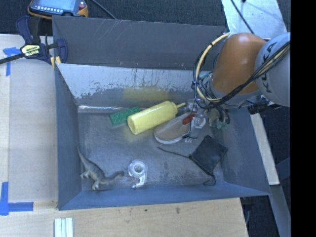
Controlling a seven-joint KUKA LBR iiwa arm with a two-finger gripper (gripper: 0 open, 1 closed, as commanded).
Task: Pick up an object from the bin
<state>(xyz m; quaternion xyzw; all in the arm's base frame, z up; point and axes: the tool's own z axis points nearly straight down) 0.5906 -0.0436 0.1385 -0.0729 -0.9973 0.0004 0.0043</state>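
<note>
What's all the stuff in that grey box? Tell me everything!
bottle: 1, yellow, lying near the back
pad: 1, green, behind the bottle's left end
shoe-like thing: 1, grey-beige, in front of the bottle's right half
pouch: 1, black, front right
toy dinosaur: 1, grey-brown, front left
tape roll: 1, clear, front middle
bin: 1, grey
arm: 1, orange-covered, right
hand: 1, over the shoe-like thing

A pale wooden counter point(29, 132) runs along the left and near sides of the view. Behind it lies a dark surface point(148, 1), where a handheld controller point(54, 3) with a lit screen rests at the top left and a white sheet point(252, 9) at the top right.
</note>
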